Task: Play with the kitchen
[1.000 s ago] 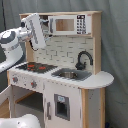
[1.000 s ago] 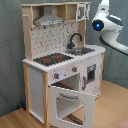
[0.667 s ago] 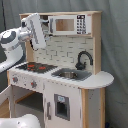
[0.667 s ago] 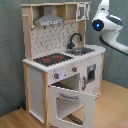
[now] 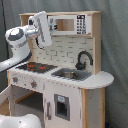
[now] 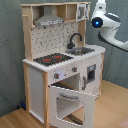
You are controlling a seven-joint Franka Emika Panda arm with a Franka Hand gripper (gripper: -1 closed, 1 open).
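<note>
Hand point(image 5: 44, 30) at kitchen point(image 6: 55, 75) top, fingers unclear

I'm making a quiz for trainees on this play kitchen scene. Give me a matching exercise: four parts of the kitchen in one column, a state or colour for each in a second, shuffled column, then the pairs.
Column 1:
1. oven door
2. faucet
3. hob
4. hood

Column 2:
A. grey
B. hanging open
C. red rings on black
D. black, curved over the sink

Pairs: 1-B, 2-D, 3-C, 4-A
</note>
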